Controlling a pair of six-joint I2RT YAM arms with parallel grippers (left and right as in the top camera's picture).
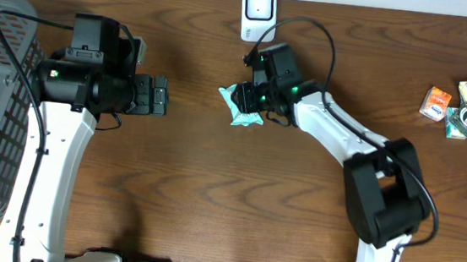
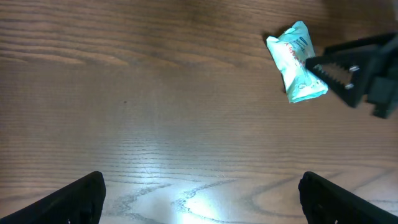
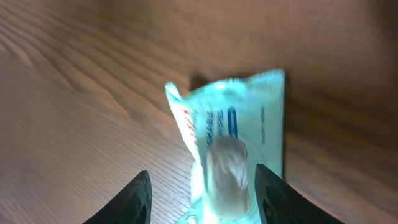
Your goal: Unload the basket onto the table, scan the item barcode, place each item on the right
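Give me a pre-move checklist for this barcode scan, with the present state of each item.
1. Right gripper jaws apart, straddling the teal packet: ok.
2. Packet lies on the wooden table, not lifted: ok.
3. Packet clamped firmly enough to lift: not ok.
4. Barcode side turned toward the white scanner: cannot tell.
5. Left gripper open, empty, apart from the packet: ok.
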